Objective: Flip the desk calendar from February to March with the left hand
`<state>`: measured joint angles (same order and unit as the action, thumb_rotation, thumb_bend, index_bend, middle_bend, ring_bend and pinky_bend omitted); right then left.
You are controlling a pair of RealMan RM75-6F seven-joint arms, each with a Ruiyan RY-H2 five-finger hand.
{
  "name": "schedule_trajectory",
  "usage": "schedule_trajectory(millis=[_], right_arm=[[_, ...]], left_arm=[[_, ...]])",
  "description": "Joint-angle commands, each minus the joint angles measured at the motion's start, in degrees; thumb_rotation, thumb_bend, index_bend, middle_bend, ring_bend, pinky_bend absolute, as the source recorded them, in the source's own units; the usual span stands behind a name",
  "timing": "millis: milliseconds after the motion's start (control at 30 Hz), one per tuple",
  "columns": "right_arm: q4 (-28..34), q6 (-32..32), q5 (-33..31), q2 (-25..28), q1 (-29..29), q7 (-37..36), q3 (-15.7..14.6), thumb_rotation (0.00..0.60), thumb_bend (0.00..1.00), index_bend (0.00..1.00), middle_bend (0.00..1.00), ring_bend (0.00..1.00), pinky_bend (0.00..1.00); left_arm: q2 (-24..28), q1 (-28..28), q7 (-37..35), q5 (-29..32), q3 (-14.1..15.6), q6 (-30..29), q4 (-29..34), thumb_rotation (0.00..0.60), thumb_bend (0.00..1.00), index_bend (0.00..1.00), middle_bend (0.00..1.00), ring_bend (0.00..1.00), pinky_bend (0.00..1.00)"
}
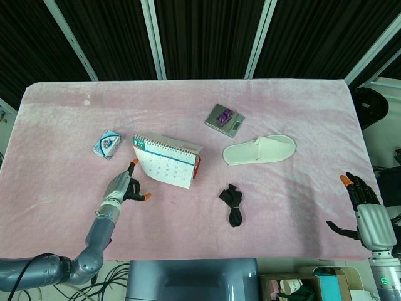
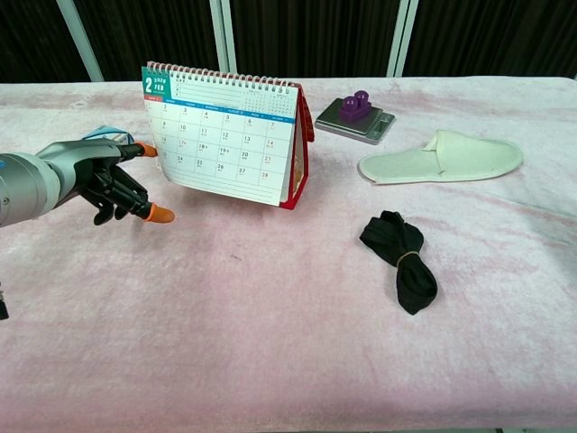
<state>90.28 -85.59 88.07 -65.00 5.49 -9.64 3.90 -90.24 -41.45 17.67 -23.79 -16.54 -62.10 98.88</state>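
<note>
Grey metallic left hand (image 2: 95,176), black fingers, orange tips; matching right hand (image 1: 363,210)

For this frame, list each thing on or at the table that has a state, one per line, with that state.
Desk calendar: upright, February page showing, its lower edge lifted off the stand.
Left hand: one fingertip at the page's left edge, other fingers curled.
Right hand: off the table's right end, fingers spread, holding nothing.
Slipper: lying flat.
Black strap: bundled, banded.
Scale: purple weights on top.
Blue packet: lying flat.
</note>
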Motion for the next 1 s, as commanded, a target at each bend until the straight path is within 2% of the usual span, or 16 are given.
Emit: schedule_trajectory(millis=[33, 433, 1000], right_arm=[[0.0, 0.0, 0.0, 0.0, 0.0, 0.0, 0.0, 0.6, 0.01, 0.0, 0.0, 0.0, 0.1], [0.0, -0.1, 0.0, 0.0, -0.1, 0.0, 0.0, 0.6, 0.01, 0.0, 0.0, 0.0, 0.1], [0.0, -0.3, 0.2, 0.0, -0.1, -0.2, -0.1, 0.6, 0.01, 0.0, 0.0, 0.0, 0.1]], left_arm=[[0.0, 0.0, 0.0, -0.1, 0.0, -0.1, 0.0, 0.6, 0.21, 0.0, 0.76, 0.71, 0.79], [0.1, 0.3, 0.1, -0.2, 0.4, -0.1, 0.7, 0.6, 0.21, 0.0, 0.76, 0.71, 0.79], [1.7, 1.6, -0.6, -2.8, 1.2, -1.2, 5.2, 0.6, 0.21, 0.0, 0.76, 0.71, 0.79]])
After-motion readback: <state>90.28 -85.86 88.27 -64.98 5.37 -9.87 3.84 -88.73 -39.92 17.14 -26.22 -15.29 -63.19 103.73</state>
